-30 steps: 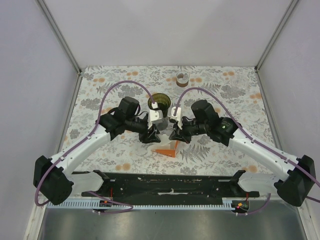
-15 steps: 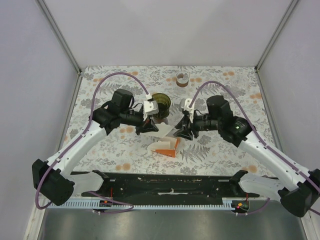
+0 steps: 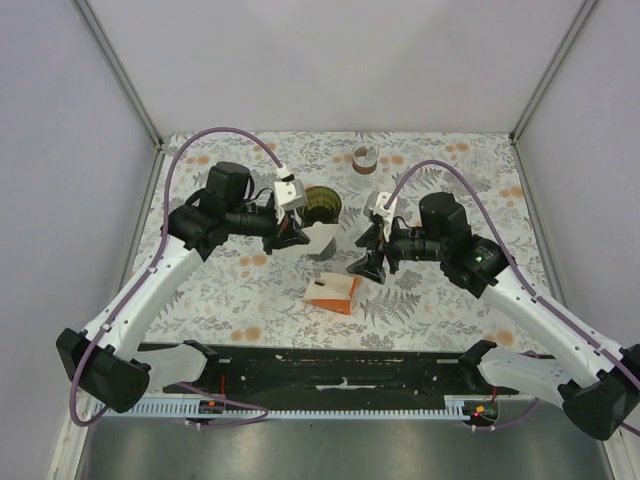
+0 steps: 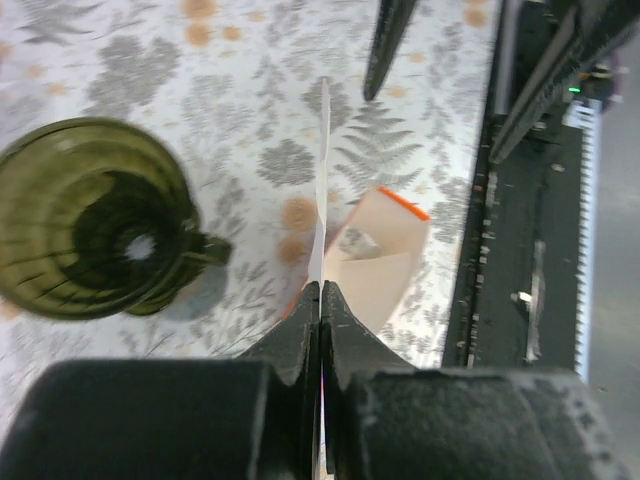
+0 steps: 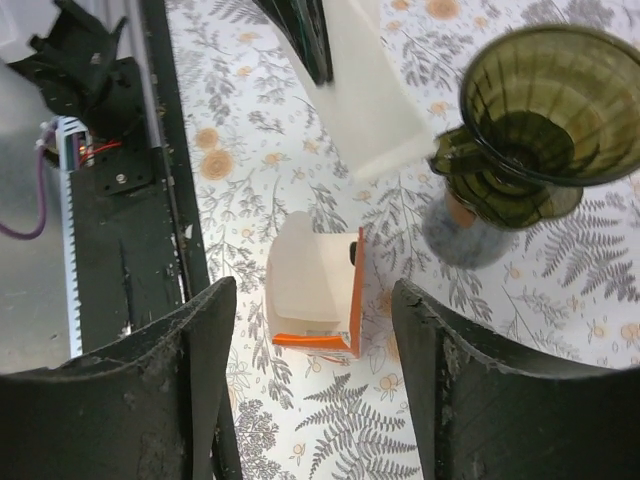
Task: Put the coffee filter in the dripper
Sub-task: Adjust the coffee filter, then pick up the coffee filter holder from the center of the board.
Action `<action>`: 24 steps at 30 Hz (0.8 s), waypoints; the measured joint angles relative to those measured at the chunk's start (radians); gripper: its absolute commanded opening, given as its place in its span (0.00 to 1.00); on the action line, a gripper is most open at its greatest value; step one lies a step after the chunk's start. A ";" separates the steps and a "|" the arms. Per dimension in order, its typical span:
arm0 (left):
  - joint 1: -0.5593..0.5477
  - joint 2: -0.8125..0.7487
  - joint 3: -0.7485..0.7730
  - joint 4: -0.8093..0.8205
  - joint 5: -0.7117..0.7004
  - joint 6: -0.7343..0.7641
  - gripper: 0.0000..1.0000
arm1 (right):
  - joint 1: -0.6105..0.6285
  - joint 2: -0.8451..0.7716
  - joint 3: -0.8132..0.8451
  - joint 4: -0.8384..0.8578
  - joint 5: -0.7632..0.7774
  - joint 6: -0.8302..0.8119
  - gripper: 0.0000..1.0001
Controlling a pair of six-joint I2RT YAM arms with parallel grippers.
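In the top view my left gripper (image 3: 296, 238) is shut on a white paper coffee filter (image 3: 320, 240), held above the table just in front of the dark green glass dripper (image 3: 322, 203). Its wrist view shows the filter (image 4: 323, 170) edge-on as a thin white sheet pinched between the closed fingertips, with the dripper (image 4: 90, 230) upright to the left. My right gripper (image 3: 362, 250) is open and holds nothing, a little to the right of the filter. Seen from the right wrist, the filter (image 5: 375, 100) hangs beside the dripper (image 5: 545, 110).
An orange and white filter box (image 3: 333, 293) lies open on the floral table (image 3: 450, 300), below and between the grippers; it is also the box (image 5: 315, 290) under the right jaws. A small round brown object (image 3: 365, 156) sits at the back. The black base rail (image 3: 340, 365) runs along the near edge.
My left gripper closed on the filter, lifted it higher and carried it back toward the dripper. The right gripper opened and drew away to the right.
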 measured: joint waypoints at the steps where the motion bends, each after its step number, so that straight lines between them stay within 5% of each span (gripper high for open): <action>1: 0.002 -0.003 0.011 0.004 -0.044 -0.009 0.02 | 0.001 0.009 0.000 0.000 0.026 0.009 0.74; 6: 0.029 -0.029 0.017 0.023 -0.290 -0.056 0.02 | 0.039 0.126 0.023 -0.026 0.181 0.037 0.79; 15: 0.092 -0.070 0.010 0.027 -0.506 -0.086 0.02 | 0.161 0.356 0.080 -0.121 0.359 0.002 0.66; 24: 0.101 -0.083 -0.011 0.027 -0.552 -0.087 0.02 | 0.187 0.459 0.094 -0.153 0.441 -0.026 0.12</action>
